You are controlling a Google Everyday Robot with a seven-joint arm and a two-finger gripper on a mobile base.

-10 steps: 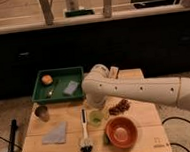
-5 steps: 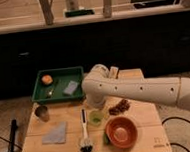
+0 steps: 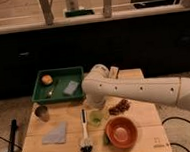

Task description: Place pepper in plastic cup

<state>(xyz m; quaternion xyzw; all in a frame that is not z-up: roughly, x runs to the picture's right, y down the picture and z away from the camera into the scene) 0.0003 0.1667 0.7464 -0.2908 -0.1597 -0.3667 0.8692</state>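
Plastic cup [image 3: 96,119] sits beside the brush [image 3: 84,134], pincer [image 3: 96,108] just above it, its grip impossible to tell.

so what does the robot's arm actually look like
The arm is a smooth off-white casing: a thick tube-like segment that ends in a bulbous rounded joint. Small dark dots but no cables show on it. The gripper is at the arm's lower end, just above the plastic cup.

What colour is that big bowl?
The bowl is orange, camera view; the gripper hangs by the plastic cup.
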